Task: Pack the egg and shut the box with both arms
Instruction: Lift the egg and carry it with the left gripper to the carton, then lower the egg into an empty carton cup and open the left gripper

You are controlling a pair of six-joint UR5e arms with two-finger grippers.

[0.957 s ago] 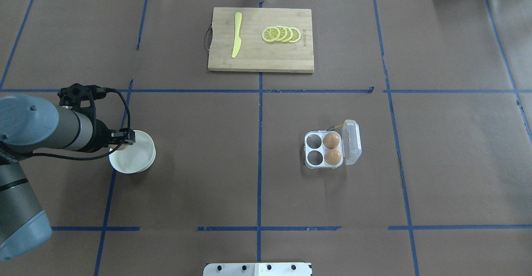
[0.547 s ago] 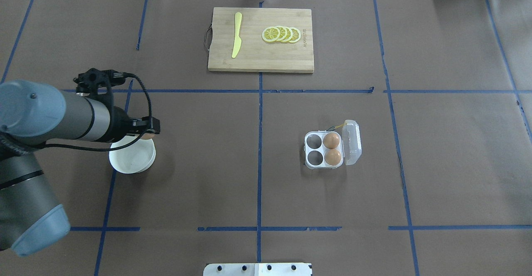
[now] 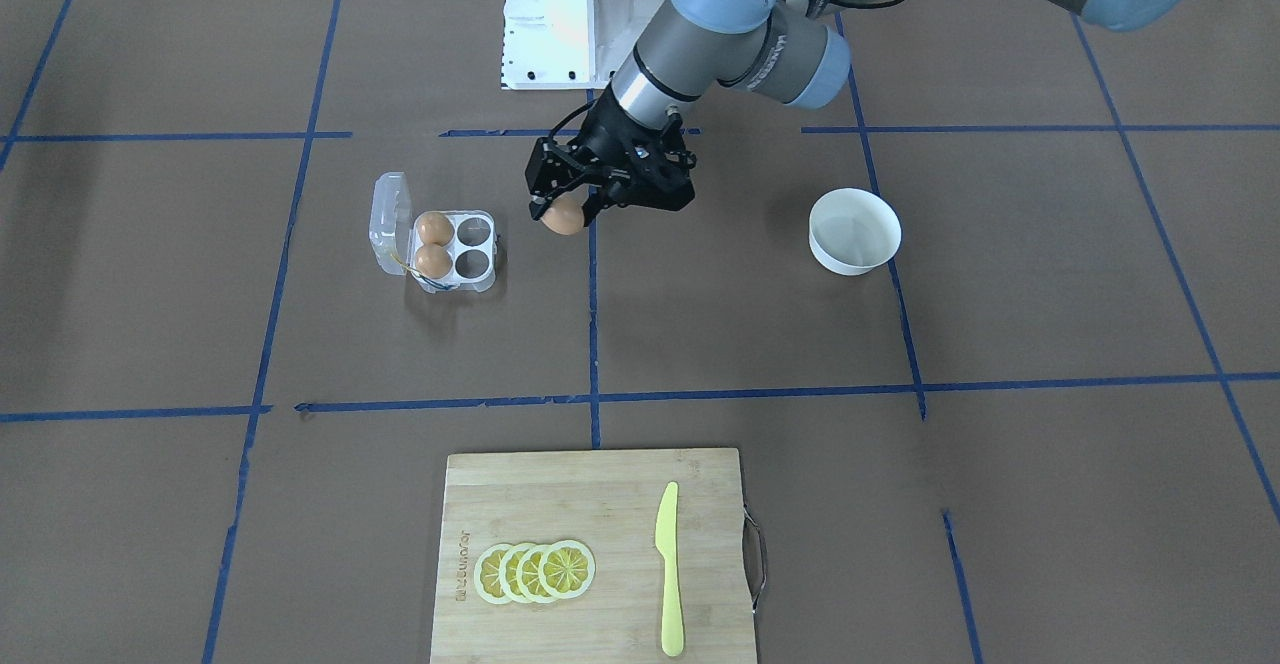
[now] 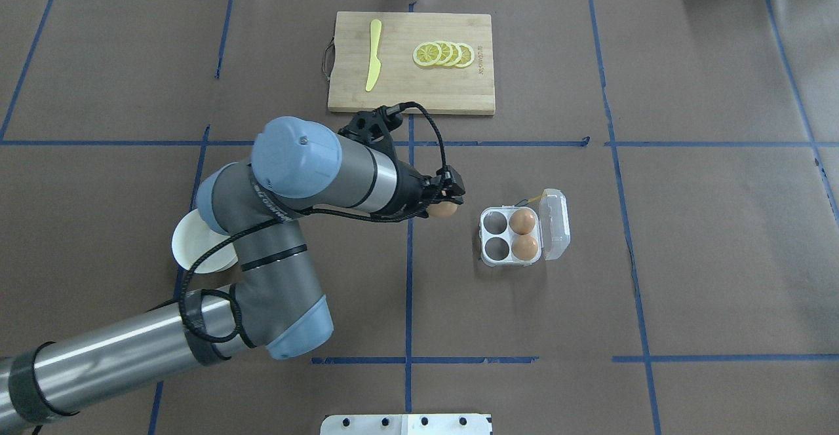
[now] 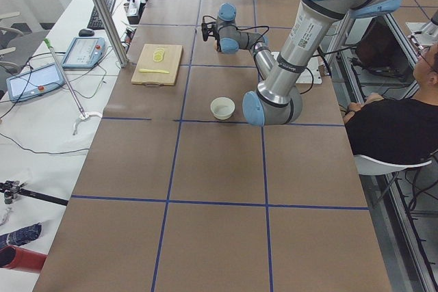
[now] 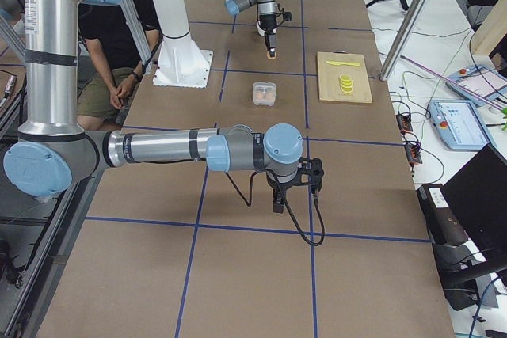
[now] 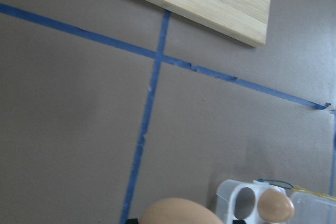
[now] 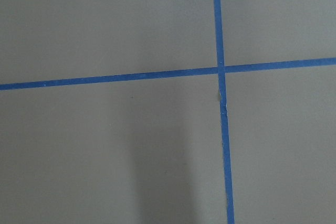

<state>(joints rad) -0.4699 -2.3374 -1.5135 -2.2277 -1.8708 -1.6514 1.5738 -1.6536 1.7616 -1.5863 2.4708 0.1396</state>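
Note:
My left gripper is shut on an orange-brown egg and holds it above the table, just left of the box. The egg also shows in the front view and at the bottom of the left wrist view. The clear box has its lid open to the right. Two eggs fill the cups next to the lid; the two cups toward the gripper are empty. My right gripper shows only in the exterior right view, low over bare table far from the box; it is open.
A white bowl stands at the left, partly under my left arm. A wooden cutting board at the far middle holds a yellow knife and lemon slices. Blue tape lines cross the brown table.
My left arm has swung right with the egg, from over the white bowl to just left of the box. The box and its eggs have not moved.

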